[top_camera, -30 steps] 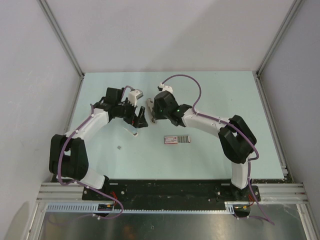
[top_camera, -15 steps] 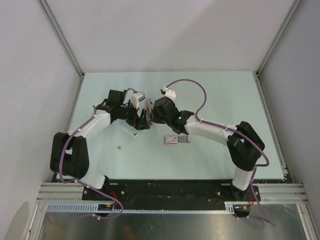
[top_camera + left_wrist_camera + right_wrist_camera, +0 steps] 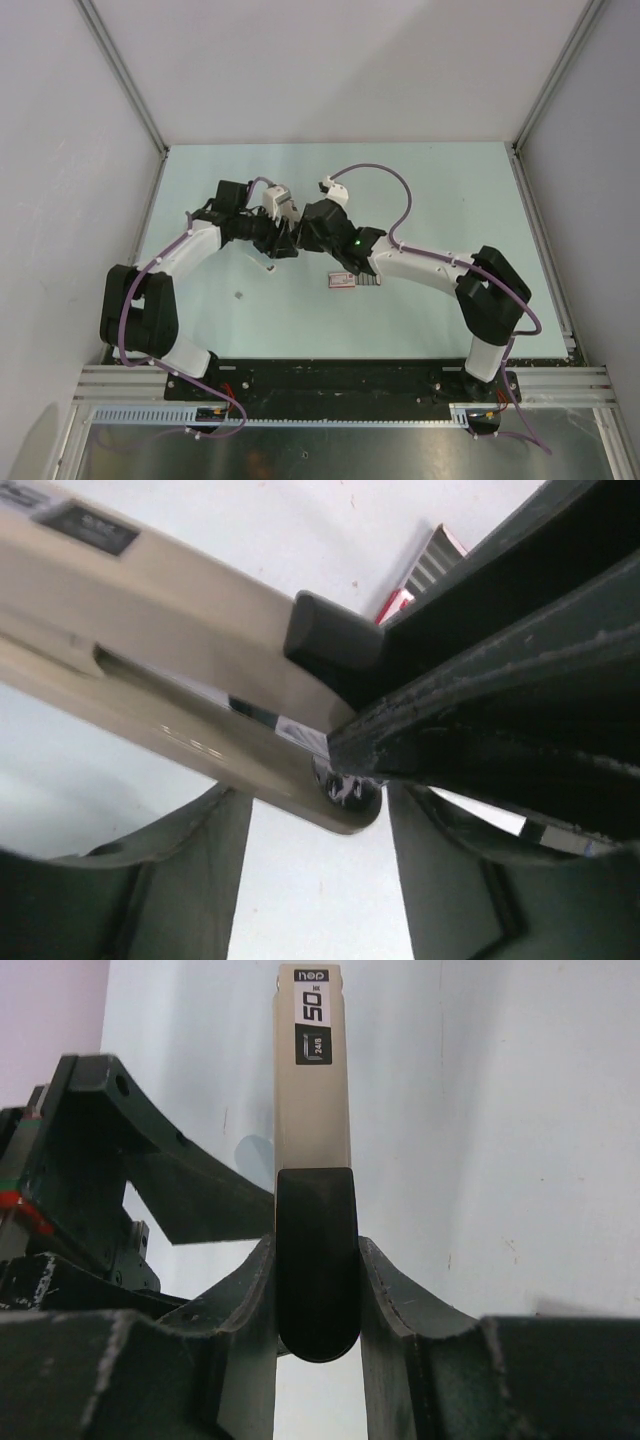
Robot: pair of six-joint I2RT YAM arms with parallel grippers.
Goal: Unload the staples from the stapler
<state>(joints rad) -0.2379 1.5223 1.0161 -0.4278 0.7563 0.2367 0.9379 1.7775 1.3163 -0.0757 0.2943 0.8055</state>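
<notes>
The stapler (image 3: 312, 1110), a slim beige bar with a black rear cap, is held off the table by my right gripper (image 3: 316, 1250), which is shut on the black cap. My left gripper (image 3: 318, 820) is open, its fingers (image 3: 200, 880) standing on either side just below the stapler's (image 3: 150, 610) rounded beige end, with a gap showing between them. From above, the left gripper (image 3: 281, 240) and the right gripper (image 3: 302, 234) meet nose to nose at mid-table, and the stapler is mostly hidden between them.
A flat red-and-white box (image 3: 343, 279) lies just under the right forearm, with a short grey strip (image 3: 371, 280) beside it. The same box (image 3: 420, 570) shows behind the stapler. A small pale piece (image 3: 268, 266) and a dark speck (image 3: 238, 295) lie under the left arm.
The right arm has swung left, carrying the stapler up to the left gripper. The left gripper's fingers have narrowed around the stapler's end.
</notes>
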